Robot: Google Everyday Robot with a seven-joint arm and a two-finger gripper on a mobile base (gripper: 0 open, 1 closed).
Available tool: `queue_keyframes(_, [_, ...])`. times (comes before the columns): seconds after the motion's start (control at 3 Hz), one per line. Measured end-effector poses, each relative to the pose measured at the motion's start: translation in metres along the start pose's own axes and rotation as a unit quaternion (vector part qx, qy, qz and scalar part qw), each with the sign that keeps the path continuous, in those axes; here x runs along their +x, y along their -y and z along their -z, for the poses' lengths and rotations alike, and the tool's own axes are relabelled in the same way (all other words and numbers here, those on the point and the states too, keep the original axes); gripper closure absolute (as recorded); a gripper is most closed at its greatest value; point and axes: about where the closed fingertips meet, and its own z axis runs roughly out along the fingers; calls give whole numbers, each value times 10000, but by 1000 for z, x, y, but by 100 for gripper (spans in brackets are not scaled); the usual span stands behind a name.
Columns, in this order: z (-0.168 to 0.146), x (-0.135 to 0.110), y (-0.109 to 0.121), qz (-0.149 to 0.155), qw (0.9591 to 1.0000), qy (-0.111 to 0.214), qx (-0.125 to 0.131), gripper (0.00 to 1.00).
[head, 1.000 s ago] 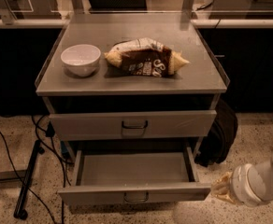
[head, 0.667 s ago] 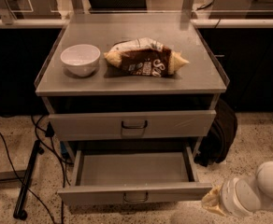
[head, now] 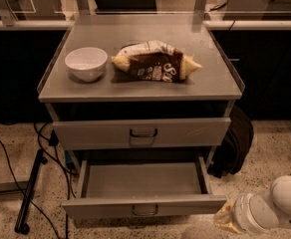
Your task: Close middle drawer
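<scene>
The middle drawer (head: 143,180) is pulled far out of the grey cabinet, and its plain grey tray is empty. Its low front panel (head: 95,206) carries a small centred loop handle (head: 145,210). My gripper (head: 225,217) is at the bottom right, low and just beside the right end of that front panel, on the white arm (head: 280,208). I cannot tell whether it touches the panel.
The taller drawer front (head: 85,133) above has a similar handle (head: 143,133). On the cabinet top (head: 150,88) stand a white bowl (head: 86,63) and a chip bag (head: 155,61). A black bag (head: 235,143) leans at the cabinet's right. Cables and a black stand (head: 28,193) lie on the floor at the left.
My arm and gripper have moved down beside the right end of the open drawer's front. The drawer has not moved.
</scene>
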Motion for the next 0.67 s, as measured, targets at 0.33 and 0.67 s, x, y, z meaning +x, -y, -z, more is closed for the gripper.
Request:
queue_keyframes(0.33, [-15, 6, 0, 55, 10000, 28, 10, 100])
queue_keyframes(0.67, [-43, 12, 6, 156, 9998, 149, 13, 100])
